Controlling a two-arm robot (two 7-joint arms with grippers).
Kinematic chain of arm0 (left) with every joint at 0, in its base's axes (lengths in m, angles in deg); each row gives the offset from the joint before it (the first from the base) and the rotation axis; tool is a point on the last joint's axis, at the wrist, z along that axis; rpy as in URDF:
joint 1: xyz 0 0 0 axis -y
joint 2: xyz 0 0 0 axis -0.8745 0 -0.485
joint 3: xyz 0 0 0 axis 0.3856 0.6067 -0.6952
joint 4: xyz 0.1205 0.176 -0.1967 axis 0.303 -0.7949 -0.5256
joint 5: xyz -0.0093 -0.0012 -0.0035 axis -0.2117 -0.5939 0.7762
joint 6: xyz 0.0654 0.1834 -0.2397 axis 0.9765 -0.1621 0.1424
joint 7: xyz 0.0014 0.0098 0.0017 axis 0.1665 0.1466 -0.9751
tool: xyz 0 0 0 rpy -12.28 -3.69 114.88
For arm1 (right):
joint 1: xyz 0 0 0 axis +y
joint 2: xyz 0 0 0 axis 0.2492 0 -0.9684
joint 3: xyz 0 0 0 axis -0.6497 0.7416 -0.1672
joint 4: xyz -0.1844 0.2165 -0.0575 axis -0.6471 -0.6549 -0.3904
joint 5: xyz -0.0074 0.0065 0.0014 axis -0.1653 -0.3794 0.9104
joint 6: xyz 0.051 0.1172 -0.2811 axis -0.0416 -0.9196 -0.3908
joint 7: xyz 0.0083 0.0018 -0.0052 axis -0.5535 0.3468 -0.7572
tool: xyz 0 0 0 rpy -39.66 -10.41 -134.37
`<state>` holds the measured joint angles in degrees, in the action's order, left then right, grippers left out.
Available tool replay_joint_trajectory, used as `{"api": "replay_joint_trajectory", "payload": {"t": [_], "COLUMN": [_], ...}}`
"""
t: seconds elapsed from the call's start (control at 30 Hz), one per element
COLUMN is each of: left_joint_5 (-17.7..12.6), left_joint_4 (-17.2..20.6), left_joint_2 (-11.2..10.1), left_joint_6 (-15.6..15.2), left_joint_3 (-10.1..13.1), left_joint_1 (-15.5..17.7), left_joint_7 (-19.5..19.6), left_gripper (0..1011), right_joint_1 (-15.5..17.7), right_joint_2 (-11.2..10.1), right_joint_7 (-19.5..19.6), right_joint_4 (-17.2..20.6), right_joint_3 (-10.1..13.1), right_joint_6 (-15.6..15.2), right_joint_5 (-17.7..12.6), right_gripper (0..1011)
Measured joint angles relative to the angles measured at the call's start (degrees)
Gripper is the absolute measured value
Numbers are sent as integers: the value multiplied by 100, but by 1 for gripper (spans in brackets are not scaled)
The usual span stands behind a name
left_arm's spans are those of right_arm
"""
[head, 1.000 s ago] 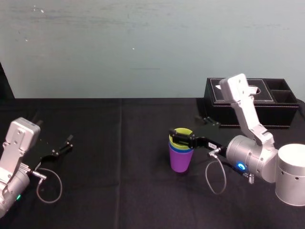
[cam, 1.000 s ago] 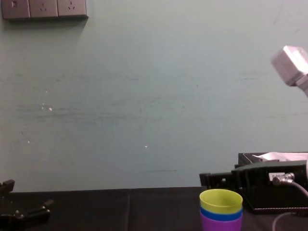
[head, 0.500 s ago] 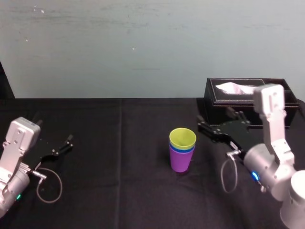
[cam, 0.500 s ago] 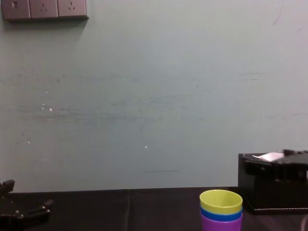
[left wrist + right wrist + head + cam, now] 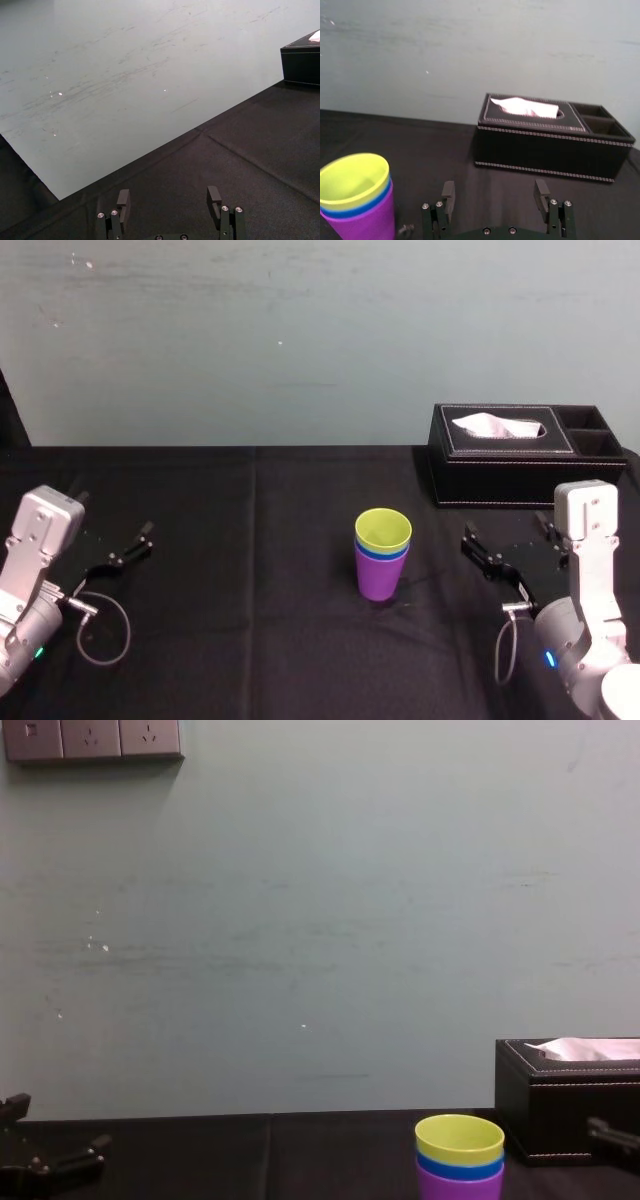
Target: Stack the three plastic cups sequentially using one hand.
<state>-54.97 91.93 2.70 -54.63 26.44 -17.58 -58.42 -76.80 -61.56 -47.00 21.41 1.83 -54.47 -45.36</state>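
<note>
The three plastic cups stand nested in one upright stack at the table's middle: yellow-green (image 5: 383, 528) on top, a blue rim (image 5: 381, 553) below it, purple (image 5: 378, 578) at the bottom. The stack also shows in the chest view (image 5: 459, 1156) and in the right wrist view (image 5: 355, 200). My right gripper (image 5: 506, 538) hangs open and empty to the right of the stack, well apart from it; its two fingers (image 5: 448, 192) stand wide apart. My left gripper (image 5: 130, 545) rests open and empty at the far left, its fingers (image 5: 123, 200) spread over bare cloth.
A black tissue box (image 5: 525, 453) with a white tissue stands at the back right, behind my right gripper. Black cloth (image 5: 250, 620) covers the table, and a pale wall lies behind it. Grey cables loop beside both wrists.
My right gripper has let go of the yellow-green cup's rim and drawn back to the right and toward me, open. The stack has stayed put. The left arm has not moved.
</note>
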Motion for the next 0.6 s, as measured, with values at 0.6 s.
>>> {"api": "replay_joint_trajectory", "payload": {"t": [0.6], "left_joint_5": [0], "left_joint_4": [0], "left_joint_2": [0], "left_joint_6": [0], "left_joint_3": [0], "left_joint_1": [0], "left_joint_7": [0], "left_gripper": [1000], "right_joint_1": [79], "right_joint_2": [136], "right_joint_7": [43], "right_joint_4": [-242], "right_joint_3": [77], "right_joint_6": [-20], "right_joint_5": [171], "right_gripper": [1003]}}
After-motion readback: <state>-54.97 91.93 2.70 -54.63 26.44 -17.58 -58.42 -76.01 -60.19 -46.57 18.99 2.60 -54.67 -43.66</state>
